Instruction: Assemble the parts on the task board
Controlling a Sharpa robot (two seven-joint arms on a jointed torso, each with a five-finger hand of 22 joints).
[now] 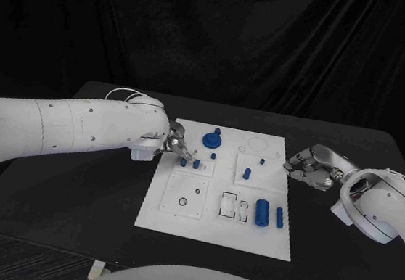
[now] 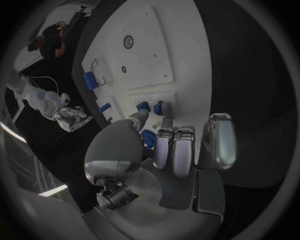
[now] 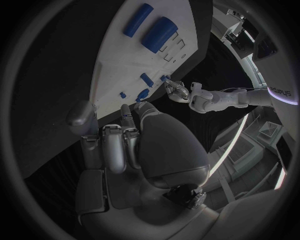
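- My left hand (image 1: 172, 143) is at the left edge of the board (image 1: 178, 220), fingertips down among the small blue pegs (image 1: 196, 163) standing in the upper-left block.
- In the left wrist view my fingers (image 2: 164, 145) are bunched close, tips right at a peg (image 2: 157, 108). I cannot tell if the peg is pinched or only touched.
- My right hand (image 1: 309, 168) sits just off the board's right edge over the bench (image 1: 66, 190), fingers curled in, nothing in it that I can see.
- Other parts on the board: a round blue disc with a stem (image 1: 211, 140) near the top, a short peg (image 1: 247, 173) mid-board, a fat blue cylinder (image 1: 262, 213) and a thin pin (image 1: 280, 215) lying side by side lower right.
- Open slots sit beside the cylinder (image 1: 233, 206), and a small ring hole (image 1: 183, 201) sits in the lower-left plate.
- Handling guess: the parts look like hard plastic, light, stiff, not fragile, with smooth sides likely to be slippery.
- Standing pegs: best pinched at the top of the shaft, from two opposite sides, and pulled straight up. A tilt would probably jam one in its hole.
- Cylinder and pin lying flat: they may roll if nudged, so take them across the middle.
- Board is thin and flat and may slide on the bench under a sideways push.
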